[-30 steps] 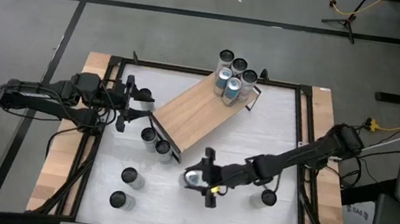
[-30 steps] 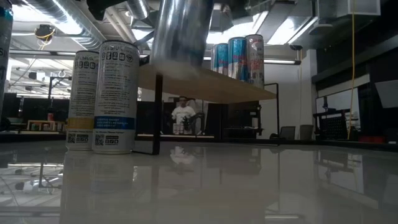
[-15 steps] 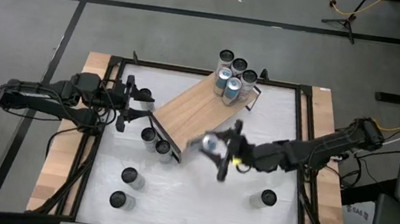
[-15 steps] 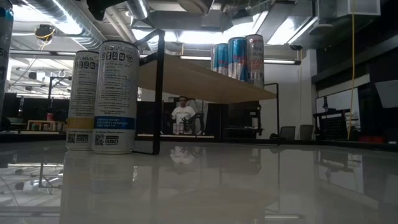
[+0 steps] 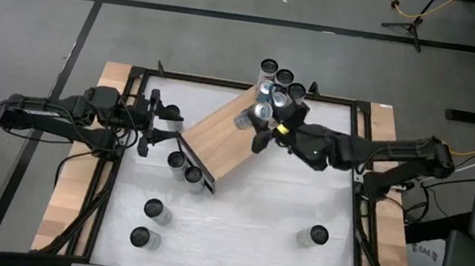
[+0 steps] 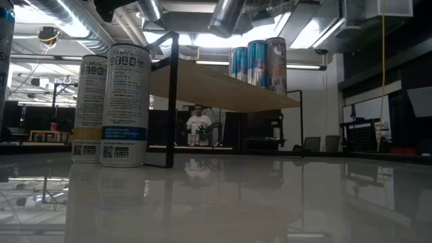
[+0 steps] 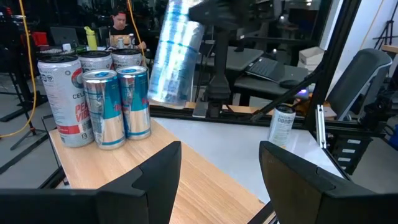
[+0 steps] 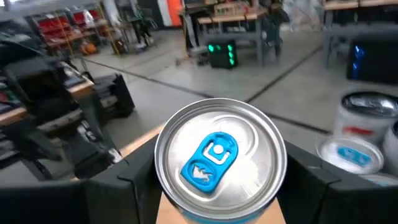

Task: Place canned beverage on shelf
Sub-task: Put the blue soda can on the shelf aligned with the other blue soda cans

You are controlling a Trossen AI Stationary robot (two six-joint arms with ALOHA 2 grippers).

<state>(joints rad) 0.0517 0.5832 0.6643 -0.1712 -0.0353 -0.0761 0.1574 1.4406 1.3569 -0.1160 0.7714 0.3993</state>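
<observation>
White tabletop (image 5: 236,215) is bearing five loose cans and the shelf (image 5: 223,136), where five cans are clustering at its far end. Right gripper (image 5: 261,125) is pinching a can (image 5: 261,113) above the board beside that cluster; left gripper (image 5: 149,122) is waiting half-spread beside the near end.

Right hand (image 8: 219,186) clamps a silver can (image 8: 219,163), blue pull tab (image 8: 209,161) on its lid facing the camera. Light wooden shelf (image 8: 140,144) lies behind it; further can tops (image 8: 367,134) stand near.
</observation>
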